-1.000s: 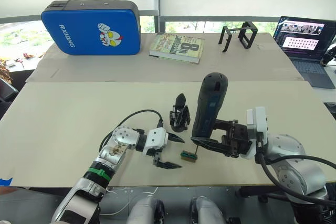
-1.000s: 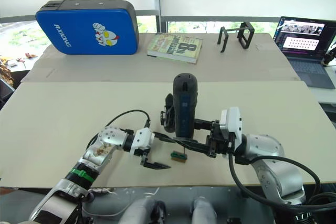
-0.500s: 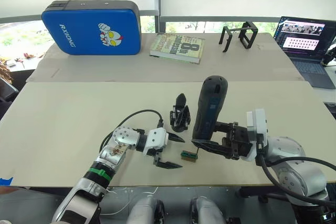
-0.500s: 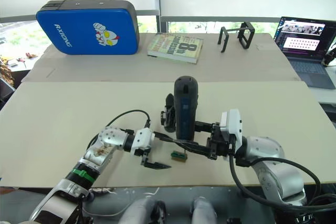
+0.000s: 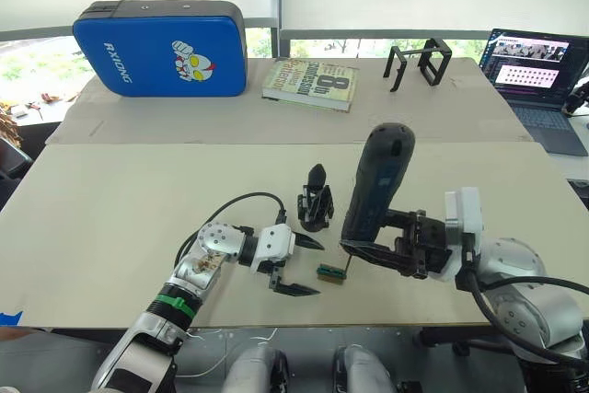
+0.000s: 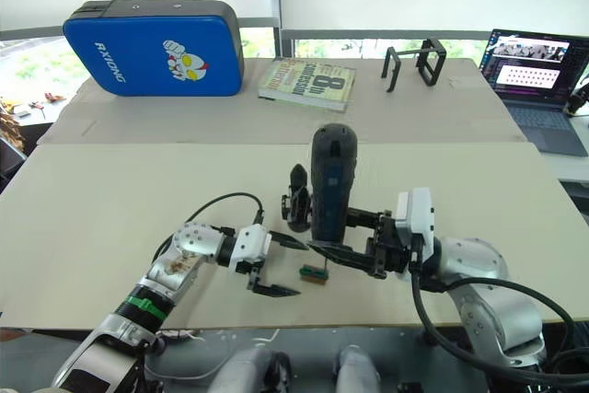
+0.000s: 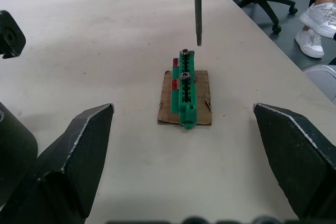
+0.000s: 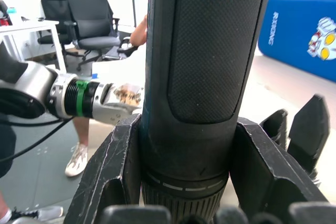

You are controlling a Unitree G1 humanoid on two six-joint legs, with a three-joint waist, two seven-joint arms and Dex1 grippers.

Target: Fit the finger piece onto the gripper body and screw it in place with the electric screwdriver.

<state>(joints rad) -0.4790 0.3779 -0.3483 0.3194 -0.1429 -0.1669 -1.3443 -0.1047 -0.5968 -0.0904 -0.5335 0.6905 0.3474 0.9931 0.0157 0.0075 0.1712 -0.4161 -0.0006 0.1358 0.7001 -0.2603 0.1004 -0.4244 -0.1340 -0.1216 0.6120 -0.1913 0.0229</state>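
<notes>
My right gripper (image 5: 370,249) is shut on the electric screwdriver (image 5: 377,186), a thick black cylinder held nearly upright, leaning a little right. Both fingers (image 8: 113,166) clamp its lower barrel (image 8: 199,72). Its thin metal bit (image 7: 197,9) hangs just above the far end of a small green block (image 7: 184,90) with two screws, lying on a brown card. My left gripper (image 5: 311,269) stands open, its fingertips either side of that block (image 5: 329,272). The gripper body (image 5: 315,204) stands on the table just behind, with a pointed black finger sticking up. I cannot pick out a separate finger piece.
At the back of the table are a blue padded case (image 5: 161,48), a book (image 5: 310,83), a black wire-frame stand (image 5: 419,62) and, at the right, a laptop (image 5: 534,66). The block lies close to the table's front edge (image 5: 294,324). Office chairs (image 8: 94,30) stand beyond.
My right gripper has shifted slightly right and up with the screwdriver, which now leans a little more. The left gripper, block and gripper body have not moved.
</notes>
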